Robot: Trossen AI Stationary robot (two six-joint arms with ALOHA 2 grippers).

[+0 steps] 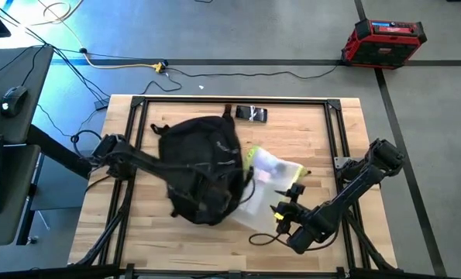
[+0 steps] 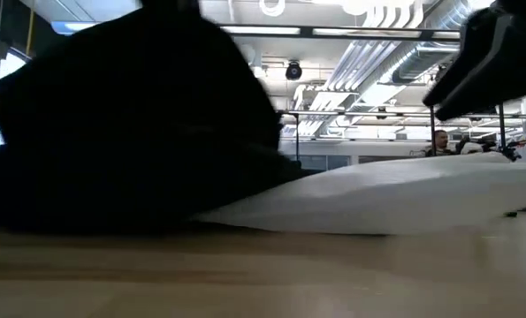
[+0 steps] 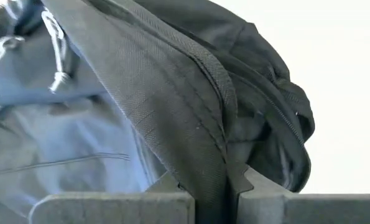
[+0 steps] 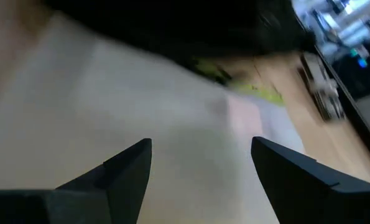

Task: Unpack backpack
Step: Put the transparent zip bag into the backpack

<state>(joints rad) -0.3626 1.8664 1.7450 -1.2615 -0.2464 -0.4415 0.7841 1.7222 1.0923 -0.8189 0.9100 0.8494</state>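
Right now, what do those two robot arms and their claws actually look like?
Both arms are dark, jointed tubes with rounded elbows. The left arm is plain black. The right arm carries yellow-green tags near its wrist and a black cable looping off it. The right gripper has two flat, dark, wedge-shaped fingers; the left gripper has blocky grey ones.

Overhead and table-level views share the backpack; wrist views close.
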